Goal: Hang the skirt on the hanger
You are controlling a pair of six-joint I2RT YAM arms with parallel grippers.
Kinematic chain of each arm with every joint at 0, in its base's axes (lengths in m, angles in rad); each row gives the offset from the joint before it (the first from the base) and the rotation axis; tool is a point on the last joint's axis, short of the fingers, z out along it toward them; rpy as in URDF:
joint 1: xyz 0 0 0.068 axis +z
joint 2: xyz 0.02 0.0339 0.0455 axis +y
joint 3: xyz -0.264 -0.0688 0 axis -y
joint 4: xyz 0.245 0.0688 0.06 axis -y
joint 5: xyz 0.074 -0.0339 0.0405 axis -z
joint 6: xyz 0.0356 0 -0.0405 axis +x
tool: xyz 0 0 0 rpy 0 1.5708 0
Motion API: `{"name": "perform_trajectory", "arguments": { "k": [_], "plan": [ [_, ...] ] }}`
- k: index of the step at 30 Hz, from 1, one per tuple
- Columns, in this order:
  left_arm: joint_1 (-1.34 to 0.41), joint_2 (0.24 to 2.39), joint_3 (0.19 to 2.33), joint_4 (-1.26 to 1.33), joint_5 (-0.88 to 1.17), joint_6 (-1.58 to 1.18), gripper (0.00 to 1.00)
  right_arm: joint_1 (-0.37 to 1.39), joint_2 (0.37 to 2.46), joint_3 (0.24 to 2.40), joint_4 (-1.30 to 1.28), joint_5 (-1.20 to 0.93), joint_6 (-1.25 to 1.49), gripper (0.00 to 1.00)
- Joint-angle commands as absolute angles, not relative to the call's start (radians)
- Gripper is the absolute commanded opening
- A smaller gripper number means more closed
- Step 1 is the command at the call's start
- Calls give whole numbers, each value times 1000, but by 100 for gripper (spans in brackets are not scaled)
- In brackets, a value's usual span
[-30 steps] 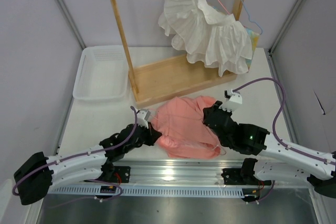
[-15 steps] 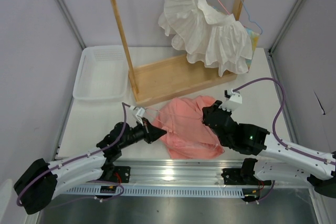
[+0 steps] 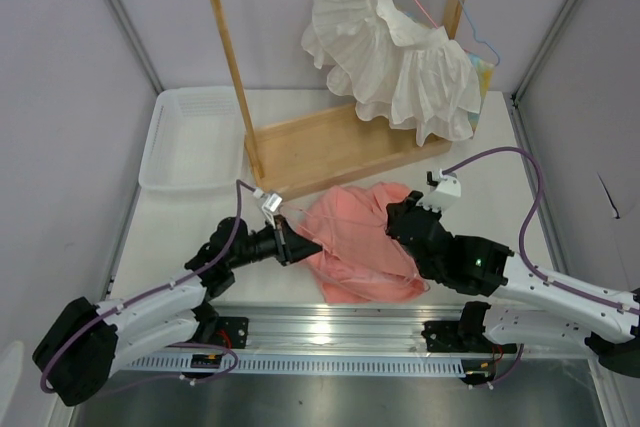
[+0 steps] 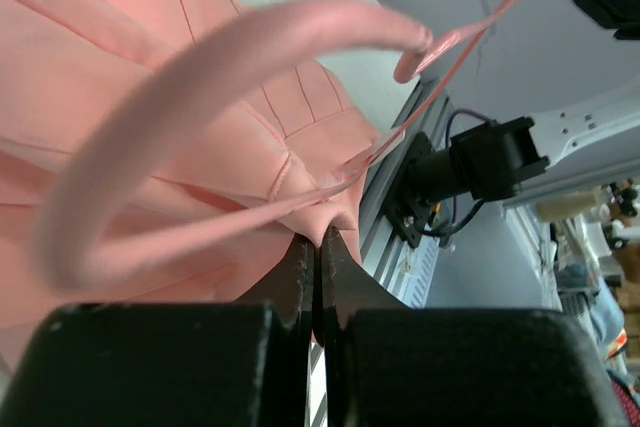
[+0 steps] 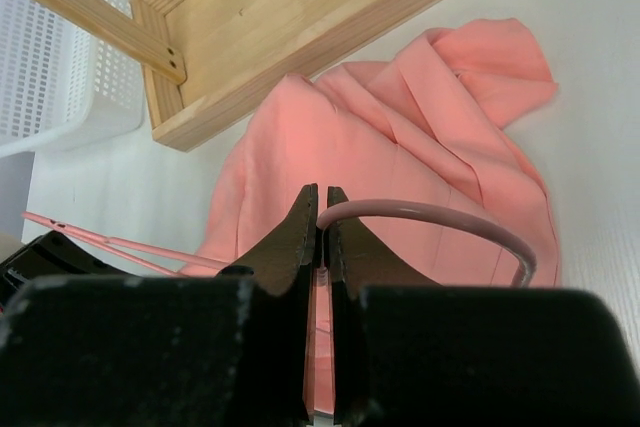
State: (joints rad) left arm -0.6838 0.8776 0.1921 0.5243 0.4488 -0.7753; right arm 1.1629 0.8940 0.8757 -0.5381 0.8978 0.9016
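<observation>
The salmon-pink skirt (image 3: 365, 242) lies crumpled on the table in front of the rack. My left gripper (image 3: 298, 245) is at its left edge, shut on a fold of the cloth (image 4: 335, 217). My right gripper (image 3: 398, 219) hangs over the skirt's right half, shut on the neck of the pale-pink wire hanger (image 5: 430, 215), whose hook curves off to the right. The hanger's thin wires (image 5: 110, 243) run left toward my left gripper. In the left wrist view a bend of the hanger (image 4: 200, 97) arches close over the skirt (image 4: 120, 47).
A wooden rack (image 3: 330, 142) stands behind the skirt. A white ruffled garment (image 3: 400, 57) hangs from its bar, with a light-blue wire hanger (image 3: 470, 32) beside it. A white plastic basket (image 3: 190, 137) sits at the back left. A metal rail (image 3: 340, 332) borders the near edge.
My left arm has swung up and to the right. The right arm has stayed still.
</observation>
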Motion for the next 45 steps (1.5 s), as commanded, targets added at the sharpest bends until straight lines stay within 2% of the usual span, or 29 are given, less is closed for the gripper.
{"name": "perform_trajectory", "arguments": {
  "k": [1,7,9,12,15,16,19,29,35,45],
  "plan": [
    [-683,911,296,407,537,-678,0,1167,907,922,-495,942,885,0],
    [-698,946,399,143,437,-586,1,1158,919,940,-499,957,873,0],
    [-709,954,420,76,391,-574,4,1151,914,946,-500,963,868,0],
    [-736,951,449,23,298,-555,18,1132,904,939,-489,977,867,0],
    [-782,956,478,-64,188,-529,23,1115,885,925,-476,994,876,0],
    [-816,951,482,-81,152,-525,32,1115,876,916,-469,1005,880,0],
    [-863,930,497,-83,34,-519,45,1115,859,902,-477,1061,920,0],
    [-966,995,639,-143,-130,-381,52,1103,864,884,-462,1103,953,0],
    [-1022,1101,706,-198,-238,-315,51,1094,885,876,-442,1089,946,0],
    [-1320,1086,813,-340,-570,-216,52,1072,887,879,-439,1068,926,0]
  ]
}}
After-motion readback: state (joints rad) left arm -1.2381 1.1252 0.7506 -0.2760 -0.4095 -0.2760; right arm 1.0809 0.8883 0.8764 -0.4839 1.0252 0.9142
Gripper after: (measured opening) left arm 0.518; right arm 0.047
